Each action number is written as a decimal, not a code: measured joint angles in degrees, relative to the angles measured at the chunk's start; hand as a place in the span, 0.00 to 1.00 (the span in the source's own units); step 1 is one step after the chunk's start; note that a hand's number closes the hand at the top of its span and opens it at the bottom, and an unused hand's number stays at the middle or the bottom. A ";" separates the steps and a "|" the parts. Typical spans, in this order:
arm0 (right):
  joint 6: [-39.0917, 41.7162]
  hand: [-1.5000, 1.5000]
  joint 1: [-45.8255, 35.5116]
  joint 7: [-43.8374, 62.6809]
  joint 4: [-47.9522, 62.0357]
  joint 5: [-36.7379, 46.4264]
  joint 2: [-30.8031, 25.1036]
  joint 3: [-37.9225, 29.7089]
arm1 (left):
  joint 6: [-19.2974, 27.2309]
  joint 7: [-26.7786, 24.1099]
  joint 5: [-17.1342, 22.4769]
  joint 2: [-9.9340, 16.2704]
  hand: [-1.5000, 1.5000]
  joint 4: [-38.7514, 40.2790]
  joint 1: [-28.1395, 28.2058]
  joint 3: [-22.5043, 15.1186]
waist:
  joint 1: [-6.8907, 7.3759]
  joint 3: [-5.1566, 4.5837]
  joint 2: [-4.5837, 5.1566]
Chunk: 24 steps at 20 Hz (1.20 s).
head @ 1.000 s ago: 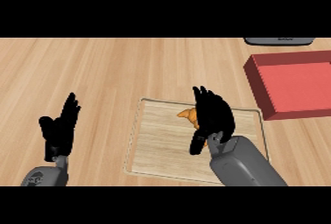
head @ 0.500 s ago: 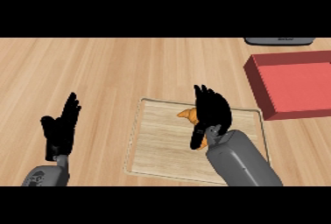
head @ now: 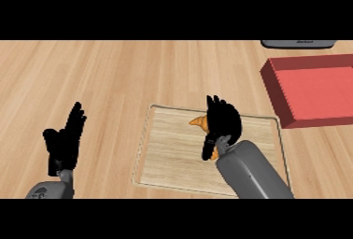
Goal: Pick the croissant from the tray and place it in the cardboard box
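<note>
An orange croissant [head: 198,122] lies on the far part of the light wooden tray [head: 172,156]; only its left tip and a sliver near my wrist show. My right hand [head: 222,122] lies over it, fingers pointing away and fairly straight, thumb down at the left side. It hides most of the croissant, which still rests on the tray. The red open box [head: 277,95] stands to the right of the tray, beyond its far right corner. My left hand [head: 66,140] rests open, fingers up, at the left of the tray.
A dark grey object [head: 298,43] sits at the far right edge of the wooden counter, behind the box. My right forearm [head: 251,172] crosses the tray's near right part.
My right hand has sunk a little onto the croissant and drawn slightly towards me, covering more of it. The left hand has drawn back slightly towards me; the tray and box have not moved.
</note>
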 measured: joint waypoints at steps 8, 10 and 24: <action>-4.22 1.00 -2.27 -5.85 3.72 1.53 -0.08 0.64 | -0.42 0.20 -0.86 -0.84 0.50 0.88 -1.15 1.08 | 0.02 -0.05 -0.09; -5.46 1.00 -3.37 -7.09 4.90 2.80 -0.16 0.39 | -1.11 1.17 -0.65 -0.06 0.50 0.26 -1.58 1.68 | 0.06 -0.04 -0.05; -6.82 1.00 20.09 -49.30 -16.42 -1.88 -30.45 9.13 | 0.07 0.25 -0.18 0.16 0.50 0.49 1.22 4.34 | -4.62 0.05 -1.44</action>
